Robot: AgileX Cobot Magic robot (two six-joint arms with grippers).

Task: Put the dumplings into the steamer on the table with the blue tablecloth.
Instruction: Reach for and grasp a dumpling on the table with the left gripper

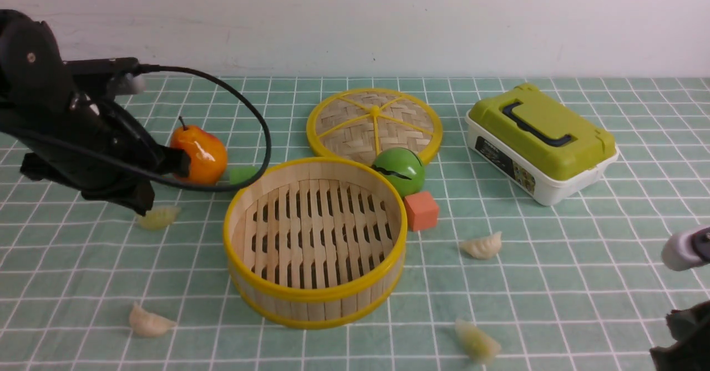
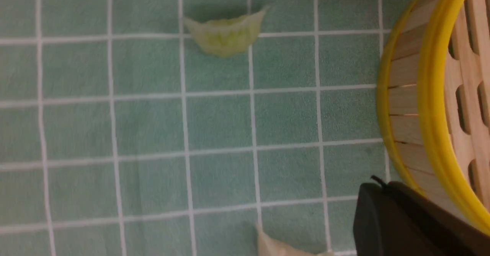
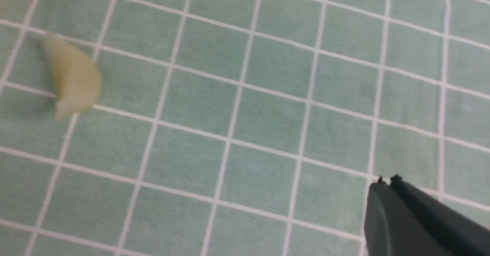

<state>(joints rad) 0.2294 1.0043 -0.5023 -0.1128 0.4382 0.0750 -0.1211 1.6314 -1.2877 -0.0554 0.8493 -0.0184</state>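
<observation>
Steamer (image 1: pixel 315 238) empty; all four dumplings (image 1: pixel 482 246) lie on the tablecloth (image 1: pixel 554 271). Left gripper (image 2: pixel 379 185), shut and empty, hangs nearest the far-left dumpling (image 1: pixel 158 217), which lies left-to-right. Right gripper (image 3: pixel 386 180), likewise shut, seems farther from any.

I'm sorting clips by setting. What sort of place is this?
Probably a staged test setup, not a kitchen: toy dumplings on gridded cloth, an empty steamer, a plain wall.
</observation>
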